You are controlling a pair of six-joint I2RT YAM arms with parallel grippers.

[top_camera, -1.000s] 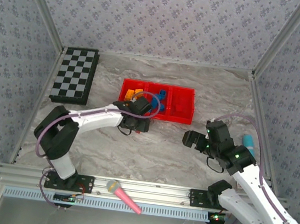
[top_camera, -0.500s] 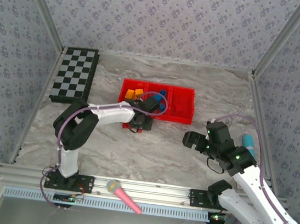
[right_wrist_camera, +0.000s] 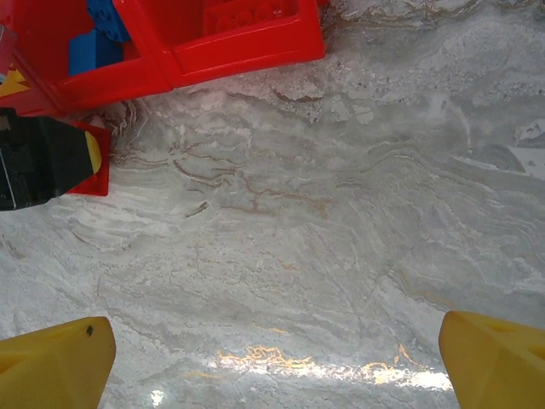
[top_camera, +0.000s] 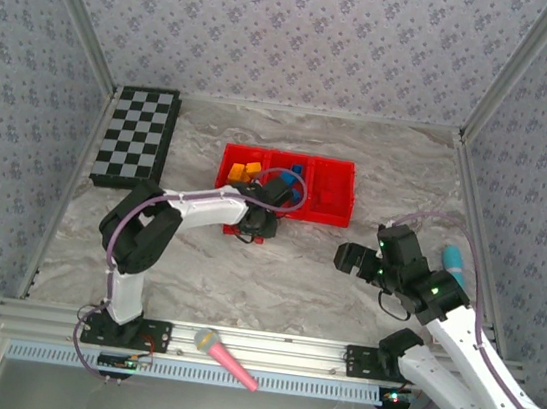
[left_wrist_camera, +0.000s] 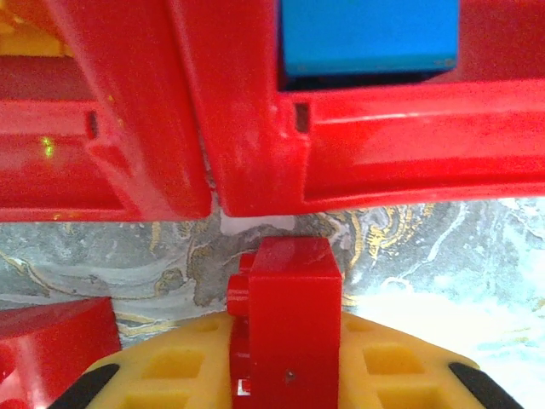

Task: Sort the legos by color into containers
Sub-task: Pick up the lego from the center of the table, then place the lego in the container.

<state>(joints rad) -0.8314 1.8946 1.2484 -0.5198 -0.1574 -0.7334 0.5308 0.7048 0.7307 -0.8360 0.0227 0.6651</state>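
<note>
Moved: left arm folded its elbow in while the left gripper point(top_camera: 252, 228) squeezed down at the near wall of the tray point(top_camera: 349, 196); right arm barely stirred.
Marbled desk point(top_camera: 283, 282): bare between the two arms.
Tray compartments: orange-yellow bricks point(top_camera: 244, 172) left, blue bricks point(top_camera: 295, 179) middle, red ones at the right end.
Idle right gripper point(right_wrist_camera: 272, 358): jaws wide, nothing held, over bare desk well apart from the tray.
Left gripper grip: narrow, clamped on a red brick point(left_wrist_camera: 285, 328) just beside the tray's near wall.
Key relation: that brick sat below the left-middle divider, so the red compartment lay to its right, past the blue one. Long axis pointed at the tray, along the fingers. Left arm was far nearer.
Views: wrist camera gave the pads flanking the brick, plus a second red brick point(left_wrist_camera: 47, 341) nearby; overhead gave the route.
</note>
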